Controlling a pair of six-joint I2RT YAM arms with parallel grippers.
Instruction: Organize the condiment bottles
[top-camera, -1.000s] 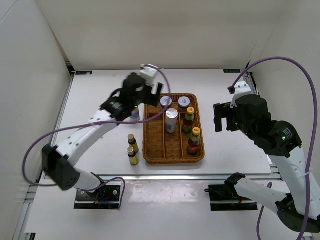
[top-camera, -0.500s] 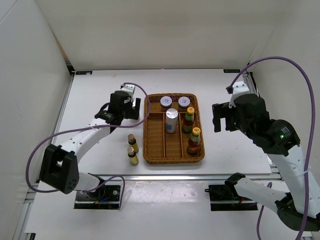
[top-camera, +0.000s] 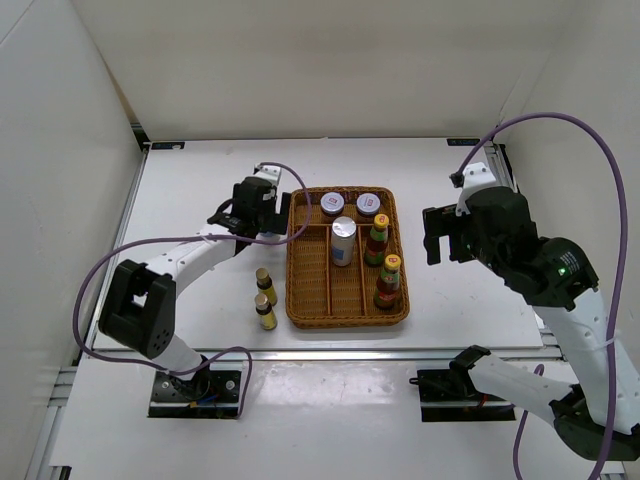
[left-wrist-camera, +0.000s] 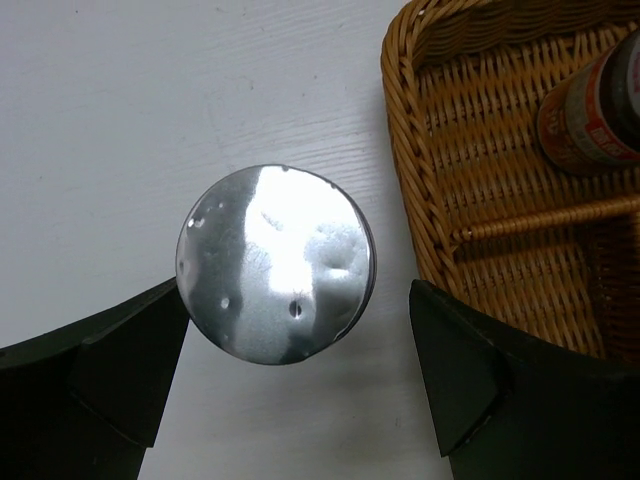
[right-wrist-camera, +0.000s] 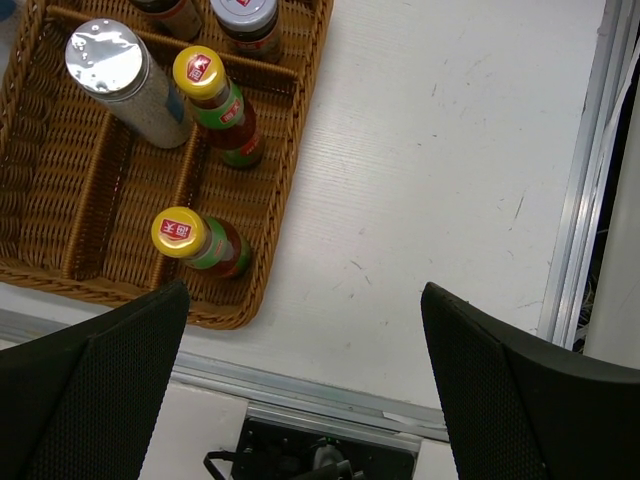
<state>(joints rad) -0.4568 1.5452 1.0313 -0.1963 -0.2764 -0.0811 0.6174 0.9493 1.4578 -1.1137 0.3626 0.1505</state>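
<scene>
between left gripper (left-wrist-camera: 297, 292) jaws, silver-topped shaker (left-wrist-camera: 275, 262)

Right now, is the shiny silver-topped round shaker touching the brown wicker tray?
Apart. The left wrist view shows a strip of white table between the silver-topped round shaker and the brown wicker tray.

light: bright, even, overhead | glare: hot spot on silver shaker top (left-wrist-camera: 275, 262) | shadows: faint on tabletop (left-wrist-camera: 120, 120) | fingers (left-wrist-camera: 100, 380): dark, little detail
</scene>
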